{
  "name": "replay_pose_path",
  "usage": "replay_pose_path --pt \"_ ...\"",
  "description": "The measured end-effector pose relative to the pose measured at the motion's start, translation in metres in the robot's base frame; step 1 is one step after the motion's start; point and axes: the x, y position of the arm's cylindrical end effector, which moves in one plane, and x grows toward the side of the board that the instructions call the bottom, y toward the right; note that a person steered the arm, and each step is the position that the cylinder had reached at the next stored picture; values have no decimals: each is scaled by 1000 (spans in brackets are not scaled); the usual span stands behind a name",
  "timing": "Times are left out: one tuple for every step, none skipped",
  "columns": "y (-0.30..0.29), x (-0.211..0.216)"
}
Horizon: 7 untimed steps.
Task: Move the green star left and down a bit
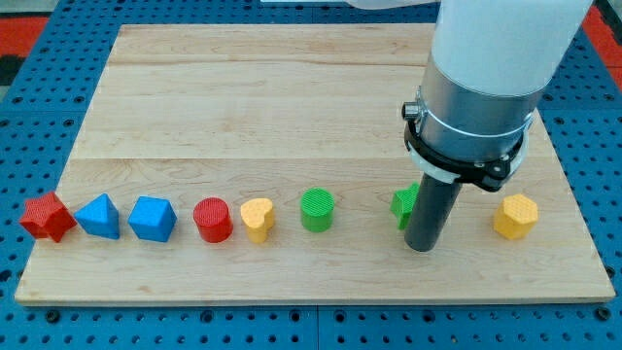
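Observation:
The green star (pixel 403 203) sits on the wooden board (pixel 292 97) at the view's right, mostly hidden behind my rod. My tip (pixel 421 247) rests on the board just right of and below the star, touching or nearly touching it. A green cylinder (pixel 317 209) stands to the star's left.
A row of blocks runs along the lower board: red star (pixel 47 216), blue triangle-like block (pixel 99 216), blue block (pixel 153 219), red cylinder (pixel 212 220), yellow heart (pixel 258 219). A yellow hexagon (pixel 515 216) lies right of my tip. The board's bottom edge is close below.

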Motion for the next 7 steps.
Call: replay_pose_path --pt "0 0" --pt "0 0" --pt "0 2" --pt "-2 5" --pt "9 4" --pt "46 -3" --pt "48 -13"
